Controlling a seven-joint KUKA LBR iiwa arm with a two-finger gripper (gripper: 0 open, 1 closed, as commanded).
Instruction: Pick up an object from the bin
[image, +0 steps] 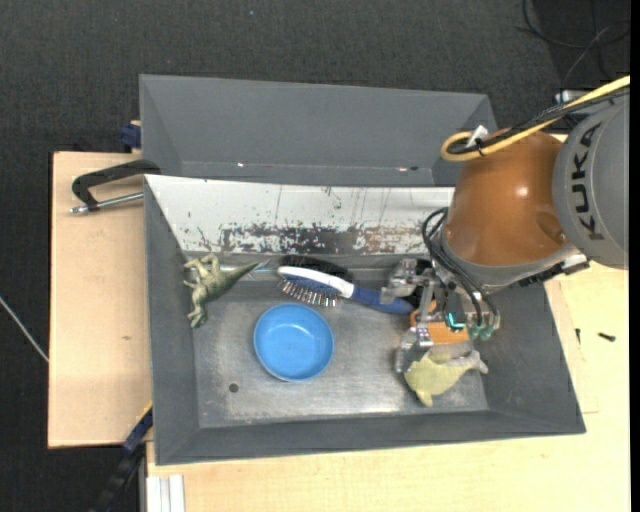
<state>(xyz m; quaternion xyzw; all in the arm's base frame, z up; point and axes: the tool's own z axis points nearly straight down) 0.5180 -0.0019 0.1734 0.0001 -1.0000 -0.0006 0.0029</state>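
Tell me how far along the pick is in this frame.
Nothing looks lifted yet: the green dinosaur, blue bowl and hairbrush lie on the bin floor. In hand: the claw is low over a pale yellowish lump at the right end. Left: a grip I cannot confirm, then the lift.

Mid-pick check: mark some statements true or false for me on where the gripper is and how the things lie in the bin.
1. The gripper is over a pale yellowish lumpy thing at the front right of the grey metal bin. True.
2. The round blue plastic bowl lies in the right back corner. False: it sits near the middle of the floor.
3. The green toy dinosaur lies at the left, near the back wall. True.
4. The blue-handled brush with a white head lies inside the bowl. False: it lies behind the bowl, along the back wall.
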